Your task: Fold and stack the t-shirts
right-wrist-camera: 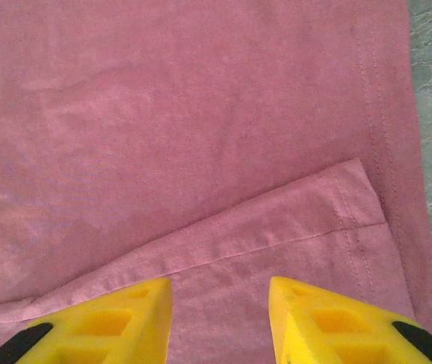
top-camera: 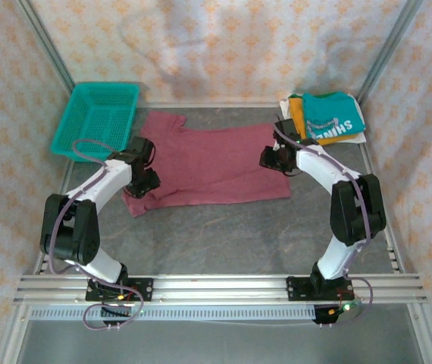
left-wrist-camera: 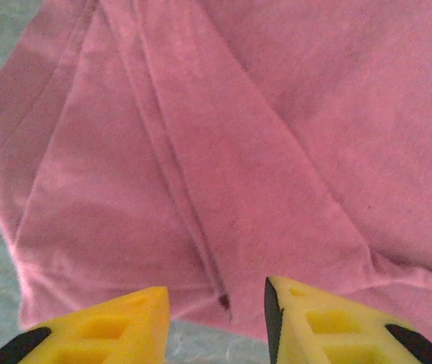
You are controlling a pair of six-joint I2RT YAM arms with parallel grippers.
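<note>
Maroon tee is shown part-folded beneath left end effector and right end effector, both parted, empty; stacking is pending.

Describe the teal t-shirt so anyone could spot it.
At the far right corner of the table sits a stack of folded t-shirts. The teal t-shirt lies on top, over orange-yellow and cream ones; alone among them it shows white SHINE print.

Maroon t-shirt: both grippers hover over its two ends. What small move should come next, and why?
Probably lower both and close on the shirt's ends: the left gripper and the right gripper stand open and empty above the maroon t-shirt, which lies part-folded, not yet stacked.
</note>
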